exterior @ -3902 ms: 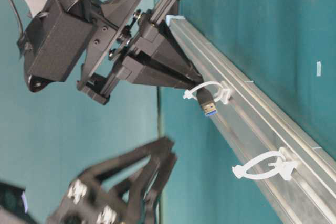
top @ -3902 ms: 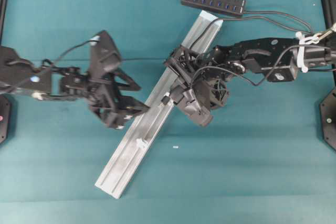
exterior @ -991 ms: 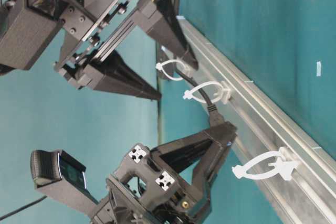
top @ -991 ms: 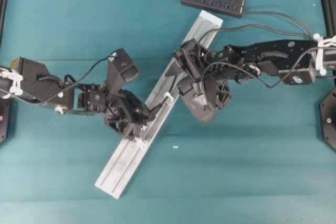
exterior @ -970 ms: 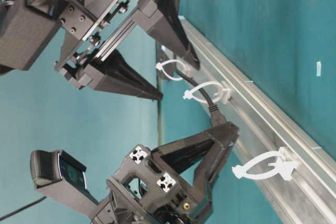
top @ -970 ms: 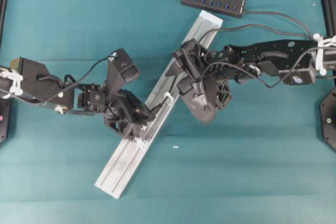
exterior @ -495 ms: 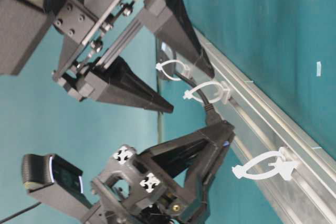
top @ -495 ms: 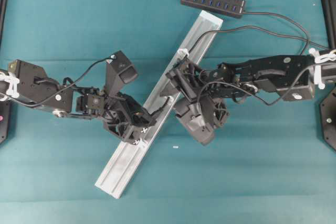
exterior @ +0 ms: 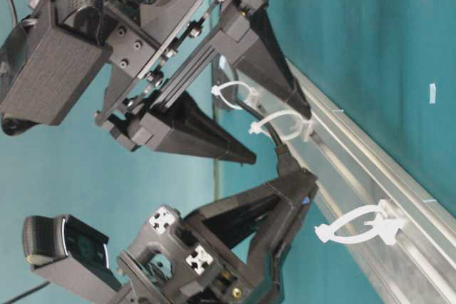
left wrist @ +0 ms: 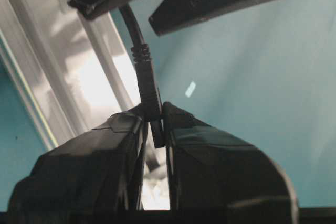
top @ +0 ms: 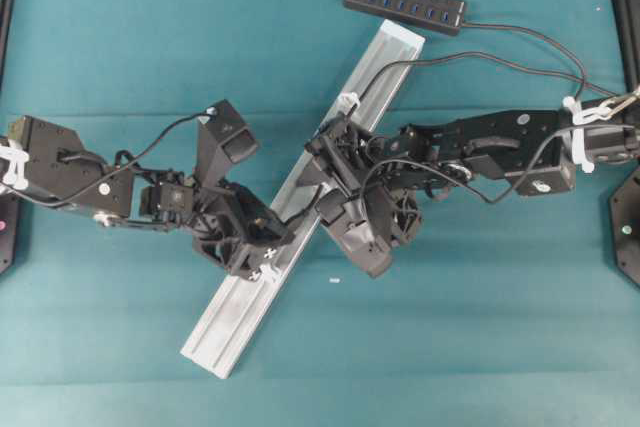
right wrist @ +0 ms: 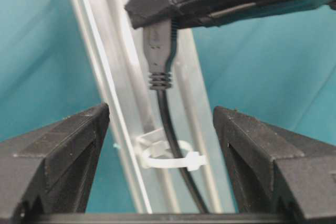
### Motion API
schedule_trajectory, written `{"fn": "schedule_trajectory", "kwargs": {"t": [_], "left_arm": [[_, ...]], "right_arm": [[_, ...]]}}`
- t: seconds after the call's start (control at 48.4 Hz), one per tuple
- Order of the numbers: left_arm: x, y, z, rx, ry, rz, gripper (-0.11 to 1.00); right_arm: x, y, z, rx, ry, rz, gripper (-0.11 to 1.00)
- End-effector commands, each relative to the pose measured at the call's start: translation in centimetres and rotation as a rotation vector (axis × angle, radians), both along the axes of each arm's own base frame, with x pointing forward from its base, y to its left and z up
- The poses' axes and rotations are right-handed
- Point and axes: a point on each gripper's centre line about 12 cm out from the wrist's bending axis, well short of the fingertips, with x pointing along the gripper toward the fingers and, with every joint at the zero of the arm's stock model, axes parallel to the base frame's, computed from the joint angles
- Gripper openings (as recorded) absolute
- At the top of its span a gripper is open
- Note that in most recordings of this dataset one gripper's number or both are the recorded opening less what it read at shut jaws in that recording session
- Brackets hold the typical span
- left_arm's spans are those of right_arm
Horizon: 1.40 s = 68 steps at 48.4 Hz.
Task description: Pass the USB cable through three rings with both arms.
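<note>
Left pincer (exterior: 303, 183) pinching the plug end of the USB cable (left wrist: 148, 90), beside the rail (top: 240, 307), to draw it on. The cable sits through two rings (exterior: 274, 122); third ring (exterior: 360, 226) unthreaded. Right pincer (exterior: 274, 129) spread, straddling the cable, likely just released.
</note>
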Motion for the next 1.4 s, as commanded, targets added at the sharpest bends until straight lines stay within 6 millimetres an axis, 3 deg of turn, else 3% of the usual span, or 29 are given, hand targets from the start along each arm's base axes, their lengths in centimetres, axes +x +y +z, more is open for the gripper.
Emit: {"fn": "schedule_trajectory", "kwargs": {"t": [0.0,0.268,0.619,0.723,0.867,0.95,1.383], "left_arm": [[0.1,-0.5,1.0,0.004,-0.031,-0.016,0.1],[0.1,-0.5,1.0,0.004,-0.031,-0.016,0.1],[0.1,-0.4,1.0,0.003,-0.032,-0.015,0.1],[0.1,-0.2,1.0,0.004,-0.031,-0.01,0.1],[0.0,0.0,0.9,0.004,-0.026,-0.004,0.1],[0.0,0.1,0.8,0.004,-0.022,-0.002,0.1],[-0.2,0.3,1.7,0.002,-0.072,0.003,0.1]], "right_arm": [[0.3,0.1,-0.1,0.008,-0.007,-0.009,0.83],[0.4,0.1,-1.1,-0.001,0.022,0.003,0.67],[0.7,-0.4,-1.4,-0.001,0.021,-0.009,0.6],[1.0,-0.5,-1.2,0.0,0.015,-0.013,0.47],[1.1,-0.4,-1.1,-0.001,0.017,-0.006,0.19],[1.0,-0.2,-1.1,0.0,0.026,0.002,0.09],[1.0,-0.2,-1.3,-0.065,0.055,0.073,0.09]]}}
